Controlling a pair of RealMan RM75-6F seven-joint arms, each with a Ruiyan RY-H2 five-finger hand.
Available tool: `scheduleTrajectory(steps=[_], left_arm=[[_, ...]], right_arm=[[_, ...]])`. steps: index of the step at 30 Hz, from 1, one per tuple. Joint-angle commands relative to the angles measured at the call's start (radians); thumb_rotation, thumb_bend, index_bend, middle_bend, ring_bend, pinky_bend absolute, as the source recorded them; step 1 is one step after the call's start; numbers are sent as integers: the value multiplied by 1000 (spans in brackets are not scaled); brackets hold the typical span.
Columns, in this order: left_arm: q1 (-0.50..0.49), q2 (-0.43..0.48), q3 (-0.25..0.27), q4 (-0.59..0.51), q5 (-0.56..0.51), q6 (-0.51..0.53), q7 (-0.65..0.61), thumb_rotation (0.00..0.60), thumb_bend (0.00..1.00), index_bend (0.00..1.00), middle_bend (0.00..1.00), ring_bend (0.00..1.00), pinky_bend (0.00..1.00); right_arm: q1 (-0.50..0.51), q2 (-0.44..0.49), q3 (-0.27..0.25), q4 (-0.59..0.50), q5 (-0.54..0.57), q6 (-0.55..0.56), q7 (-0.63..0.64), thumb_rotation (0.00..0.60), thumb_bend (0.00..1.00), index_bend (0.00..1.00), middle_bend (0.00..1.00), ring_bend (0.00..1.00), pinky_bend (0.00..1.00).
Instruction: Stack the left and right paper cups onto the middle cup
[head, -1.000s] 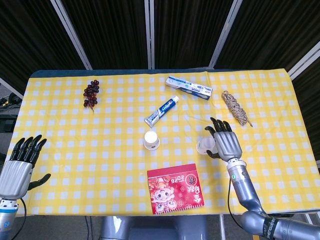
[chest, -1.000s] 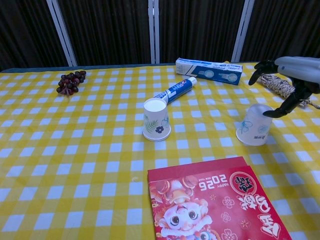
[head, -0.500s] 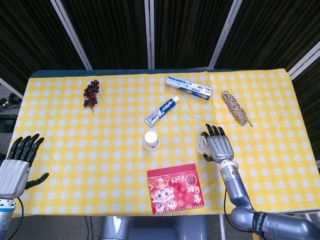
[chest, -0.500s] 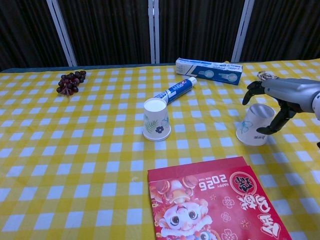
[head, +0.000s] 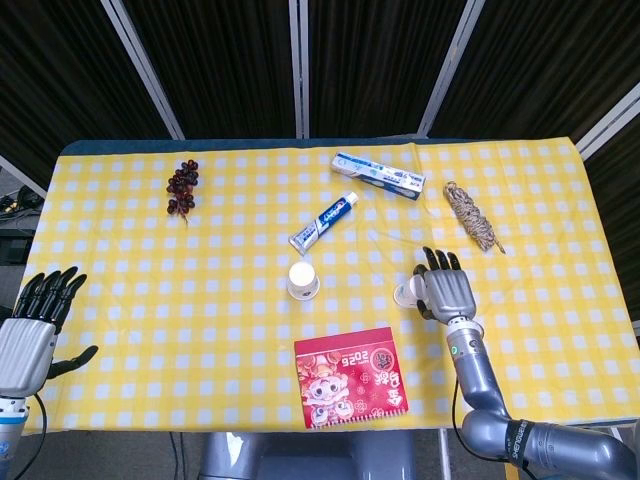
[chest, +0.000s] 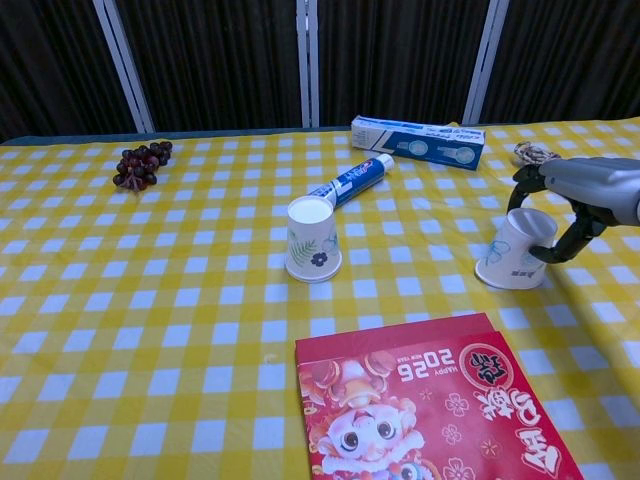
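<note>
Right cup now tips, rim still on the cloth, right hand gripping its top; a second ago it stood flat. Middle cup upside down at center. Left hand open at table edge. Red calendar reads "HAPPY 2026"; toothpaste print unreadable.
</note>
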Motion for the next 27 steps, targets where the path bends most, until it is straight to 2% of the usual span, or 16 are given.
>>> scheduleTrajectory(steps=[1, 8, 14, 21, 27], left_arm=[[3, 2, -5, 0, 2, -3, -4, 600, 48, 0, 0, 0, 0], [15, 7, -22, 2, 6, -7, -13, 600, 47, 0, 0, 0, 0], [19, 16, -39, 3, -8, -24, -29, 600, 47, 0, 0, 0, 0], [21, 25, -56, 6, -30, -41, -62, 600, 47, 0, 0, 0, 0], [16, 32, -69, 22, -46, -66, -102, 600, 46, 0, 0, 0, 0]], right_arm=[[1, 1, -2, -6, -13, 8, 5, 600, 306, 362, 41, 0, 0], [18, 12, 18, -50, -53, 40, 8, 600, 304, 364, 45, 0, 0], [61, 30, 74, -119, -77, 60, -2, 600, 303, 364, 43, 0, 0], [135, 10, 134, -157, -66, 60, -43, 600, 303, 373, 43, 0, 0], [221, -45, 186, -176, -1, 48, -82, 600, 304, 373, 43, 0, 0]])
